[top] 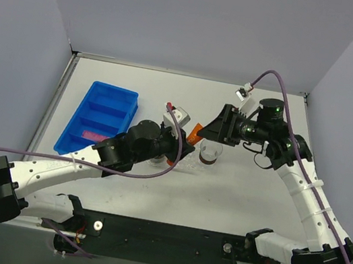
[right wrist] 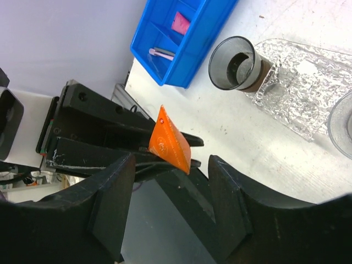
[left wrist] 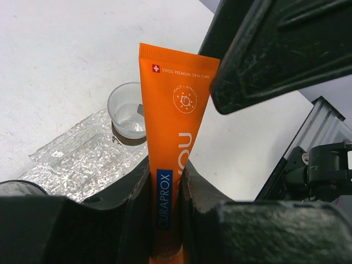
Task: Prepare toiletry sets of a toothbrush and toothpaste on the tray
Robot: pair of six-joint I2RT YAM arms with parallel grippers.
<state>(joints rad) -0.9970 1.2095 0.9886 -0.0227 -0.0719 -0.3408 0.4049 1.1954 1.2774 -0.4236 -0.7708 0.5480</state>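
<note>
My left gripper (left wrist: 168,184) is shut on the lower end of the orange toothpaste (left wrist: 176,121), which stands up between its fingers above the table. My right gripper (right wrist: 171,165) is open, and the tube's flat end (right wrist: 171,144) sits just beyond its fingertips without touching them. In the top view both grippers (top: 184,146) (top: 205,131) meet over the table's middle around the tube (top: 194,134). The clear bumpy tray (left wrist: 77,159) lies below and to the left. A pale pink toothbrush (right wrist: 163,53) and a magenta toothpaste (right wrist: 180,22) lie in the blue bin.
The blue compartmented bin (top: 100,118) stands at the left. A clear cup with a dark bottom (top: 209,153) sits by the tray's edge, and a second cup (right wrist: 236,63) stands at the tray's other end. Grey walls close in the table.
</note>
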